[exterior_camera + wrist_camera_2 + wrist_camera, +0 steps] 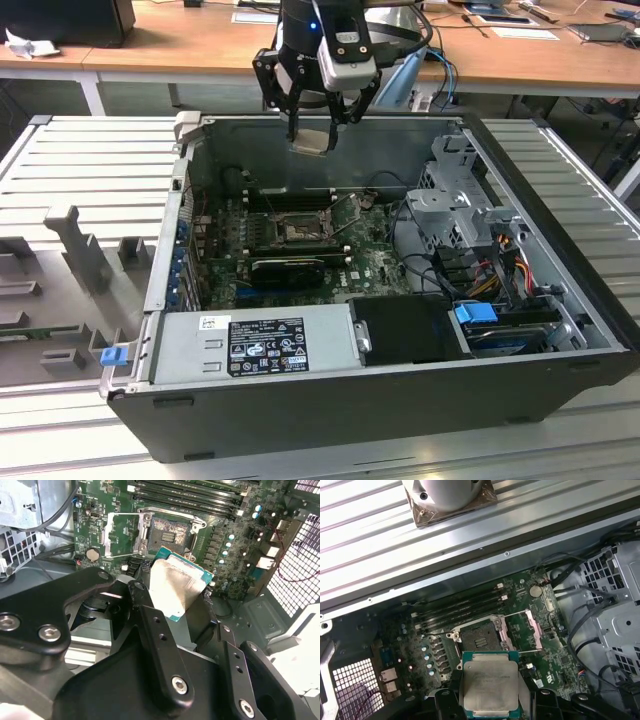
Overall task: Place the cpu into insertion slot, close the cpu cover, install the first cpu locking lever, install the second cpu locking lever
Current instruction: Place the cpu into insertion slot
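Jaws tight on the cpu (488,685), well clear of the empty insertion slot (479,638) in the computer case (330,410).

The cpu (489,685) has a dull, brushed silvery metal top on a green edge; the fingers (155,645) are matt black with bright steel screws; the motherboard (555,665) is glossy green; the cpu cover (535,630) is bare shiny metal; the bench (100,150) is ribbed pale-grey metal.

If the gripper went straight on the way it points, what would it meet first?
Probably the open insertion slot, its held cpu touching first; nothing shows between, though depth is unclear.
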Controlling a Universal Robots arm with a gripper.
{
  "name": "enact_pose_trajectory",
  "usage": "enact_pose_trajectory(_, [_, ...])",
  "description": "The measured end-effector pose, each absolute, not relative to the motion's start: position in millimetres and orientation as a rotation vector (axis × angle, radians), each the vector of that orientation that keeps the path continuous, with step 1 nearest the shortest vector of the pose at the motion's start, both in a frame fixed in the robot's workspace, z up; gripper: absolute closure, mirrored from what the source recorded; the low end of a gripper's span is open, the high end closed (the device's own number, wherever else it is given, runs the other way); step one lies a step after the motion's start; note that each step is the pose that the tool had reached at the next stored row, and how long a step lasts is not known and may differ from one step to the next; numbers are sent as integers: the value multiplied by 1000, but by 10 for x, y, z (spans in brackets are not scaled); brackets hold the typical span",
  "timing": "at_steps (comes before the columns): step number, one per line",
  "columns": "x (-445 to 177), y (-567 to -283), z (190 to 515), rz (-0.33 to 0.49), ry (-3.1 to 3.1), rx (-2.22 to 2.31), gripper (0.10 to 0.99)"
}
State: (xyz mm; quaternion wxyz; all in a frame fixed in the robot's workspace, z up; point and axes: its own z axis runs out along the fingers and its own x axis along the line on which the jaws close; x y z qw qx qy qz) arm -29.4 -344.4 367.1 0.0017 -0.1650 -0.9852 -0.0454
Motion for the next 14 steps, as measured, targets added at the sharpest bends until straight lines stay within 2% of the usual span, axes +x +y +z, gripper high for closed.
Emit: enact_pose_trajectory(14, [-294, -3444, 3670, -143, -3052, -744, 561])
